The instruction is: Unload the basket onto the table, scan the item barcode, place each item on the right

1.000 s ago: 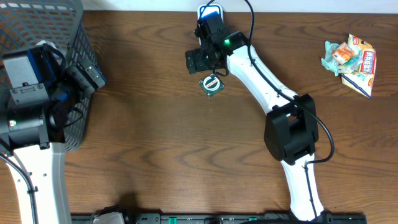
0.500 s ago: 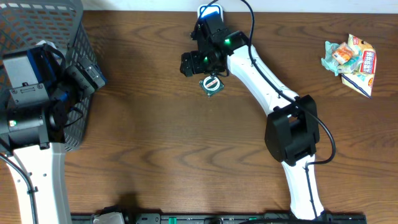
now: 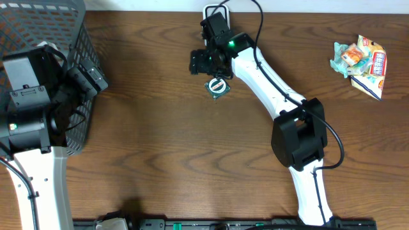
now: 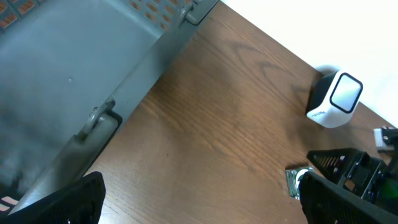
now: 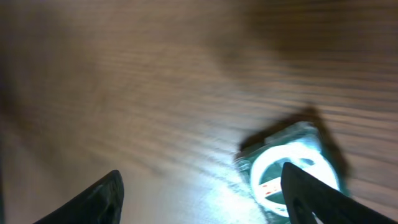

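Item: small square packet with a round green-and-white face, flat on the table, just beside the right gripper, close by one fingertip. Right gripper's jaws apart, nothing between them. Scanner: white, just behind that gripper. Left gripper: jaws wide, empty, at the rim of a grey basket, well apart from the item. Snack packets: far beyond the right arm.

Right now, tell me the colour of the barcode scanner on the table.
The scanner is white with a black side; the left wrist view shows it best.
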Robot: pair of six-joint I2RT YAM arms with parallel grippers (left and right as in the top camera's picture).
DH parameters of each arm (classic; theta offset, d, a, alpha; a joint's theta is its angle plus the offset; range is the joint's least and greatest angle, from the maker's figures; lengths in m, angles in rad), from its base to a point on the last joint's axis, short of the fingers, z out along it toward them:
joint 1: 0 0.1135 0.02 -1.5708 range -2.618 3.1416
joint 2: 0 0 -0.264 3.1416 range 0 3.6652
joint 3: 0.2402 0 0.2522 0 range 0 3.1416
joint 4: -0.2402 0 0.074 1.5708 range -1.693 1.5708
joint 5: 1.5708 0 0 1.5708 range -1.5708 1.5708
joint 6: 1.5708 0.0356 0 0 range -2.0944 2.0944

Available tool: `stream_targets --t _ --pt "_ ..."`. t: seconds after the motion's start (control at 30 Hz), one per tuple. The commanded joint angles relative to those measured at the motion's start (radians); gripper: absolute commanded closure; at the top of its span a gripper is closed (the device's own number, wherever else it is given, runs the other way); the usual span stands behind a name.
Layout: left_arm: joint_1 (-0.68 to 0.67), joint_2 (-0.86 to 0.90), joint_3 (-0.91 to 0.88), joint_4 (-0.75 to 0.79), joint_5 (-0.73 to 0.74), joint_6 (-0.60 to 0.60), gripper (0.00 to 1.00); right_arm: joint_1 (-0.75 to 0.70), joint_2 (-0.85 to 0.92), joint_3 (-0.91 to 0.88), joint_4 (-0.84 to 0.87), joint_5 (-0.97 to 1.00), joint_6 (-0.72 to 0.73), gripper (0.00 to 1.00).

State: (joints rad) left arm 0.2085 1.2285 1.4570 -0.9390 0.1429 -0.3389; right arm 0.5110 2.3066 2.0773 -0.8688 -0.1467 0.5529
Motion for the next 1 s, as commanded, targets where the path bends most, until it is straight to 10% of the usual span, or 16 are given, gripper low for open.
stream_targets --t 0.0,0.37,0.97 --pt "0.005 0.000 0.001 -0.003 -0.010 0.013 0.02 0.014 0.000 0.000 0.002 0.137 0.124 0.32" --pt "0.005 0.000 0.001 -0.003 -0.010 0.013 0.02 0.032 0.096 0.000 0.085 0.133 0.157 0.85" --pt "0.005 0.000 0.001 -0.003 -0.010 0.013 0.02 0.050 0.151 0.002 -0.027 0.290 0.158 0.99"
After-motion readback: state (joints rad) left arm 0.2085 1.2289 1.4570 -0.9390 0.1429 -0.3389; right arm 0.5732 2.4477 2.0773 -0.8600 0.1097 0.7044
